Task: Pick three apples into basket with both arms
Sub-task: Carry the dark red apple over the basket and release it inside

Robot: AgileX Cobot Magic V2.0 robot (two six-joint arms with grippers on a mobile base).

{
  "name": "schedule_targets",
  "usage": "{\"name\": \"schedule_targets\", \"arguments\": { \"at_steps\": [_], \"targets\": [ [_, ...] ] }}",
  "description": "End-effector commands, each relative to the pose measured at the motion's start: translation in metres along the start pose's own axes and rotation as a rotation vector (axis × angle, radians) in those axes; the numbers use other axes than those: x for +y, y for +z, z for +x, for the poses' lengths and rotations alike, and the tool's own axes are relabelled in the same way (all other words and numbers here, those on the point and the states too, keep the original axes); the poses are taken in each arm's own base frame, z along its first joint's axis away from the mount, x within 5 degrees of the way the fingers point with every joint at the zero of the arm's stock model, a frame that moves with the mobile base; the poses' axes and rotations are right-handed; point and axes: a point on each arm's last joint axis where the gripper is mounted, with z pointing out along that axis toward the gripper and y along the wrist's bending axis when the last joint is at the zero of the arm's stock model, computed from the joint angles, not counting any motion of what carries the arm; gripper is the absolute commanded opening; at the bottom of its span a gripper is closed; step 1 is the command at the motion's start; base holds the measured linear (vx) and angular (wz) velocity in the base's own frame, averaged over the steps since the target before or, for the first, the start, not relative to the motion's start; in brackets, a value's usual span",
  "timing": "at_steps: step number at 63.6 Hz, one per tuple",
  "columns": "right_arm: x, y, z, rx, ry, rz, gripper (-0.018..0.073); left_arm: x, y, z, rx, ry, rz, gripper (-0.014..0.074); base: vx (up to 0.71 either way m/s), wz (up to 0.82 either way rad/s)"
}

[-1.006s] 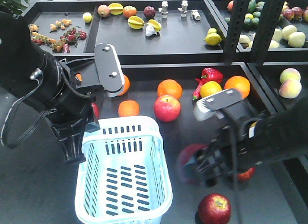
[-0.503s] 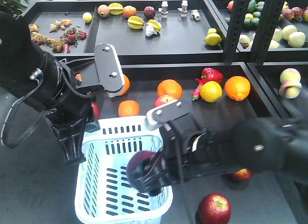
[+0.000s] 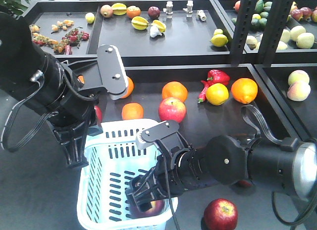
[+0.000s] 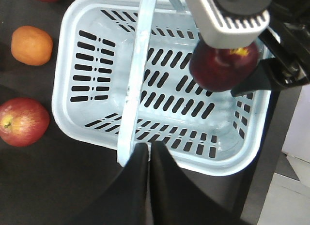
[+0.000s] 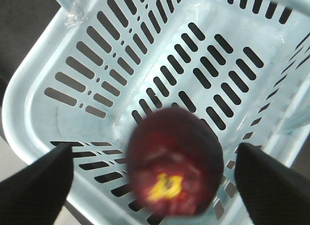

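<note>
- Movement first: a second ago the right arm held a dark maroon round apple over the dark desk to the right of the pale blue-white slotted plastic basket. Half a second ago it was crossing the basket's right rim, and now it reaches deep into the near end.
- Right end effector: its two black fingers stand wide apart at the left and right edges of the wrist view. The apple sits between them, clear of both, so I judge it has just been let go.
- Blur on the apple in that view suggests it is dropping or settling. From the front it shows low against the slotted bottom, near the basket's near wall.
- Left end effector: the fingers lie together with only a thin slit between them, right at the rim where the pale handle joins. I cannot tell whether they pinch the rim or handle.
- Meaning for the task: this looks like the first of three apples in, as no other fruit shows in the basket.
- A second dark red apple with yellowish flecks waits on the desk near the front, right of the basket.
- Look of the delivered apple: fist-round, deep maroon and almost purple, glossy, with a yellowish hollow turned up toward the right wrist camera.
</note>
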Motion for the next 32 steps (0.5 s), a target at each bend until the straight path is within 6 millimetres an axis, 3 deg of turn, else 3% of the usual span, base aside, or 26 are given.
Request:
{"name": "schedule_targets", "arguments": {
  "at_steps": [1, 17, 32],
  "targets": [
    [0.004, -0.015, -0.016, -0.100, 0.007, -0.006, 0.0698, 0.000, -0.019, 0.000, -0.052, -0.010, -0.038, -0.0006, 0.00, 0.00],
    [0.012, -0.036, -0.013, -0.072, 0.006, -0.045, 0.0649, 0.000, -0.019, 0.000, -0.053, -0.010, -0.039, -0.0006, 0.00, 0.00],
    [0.026, -0.090, -0.004, -0.048, -0.052, -0.112, 0.0527, 0.000, -0.019, 0.000, -0.053, -0.010, -0.039, -0.0006, 0.00, 0.00]
  ]
}}
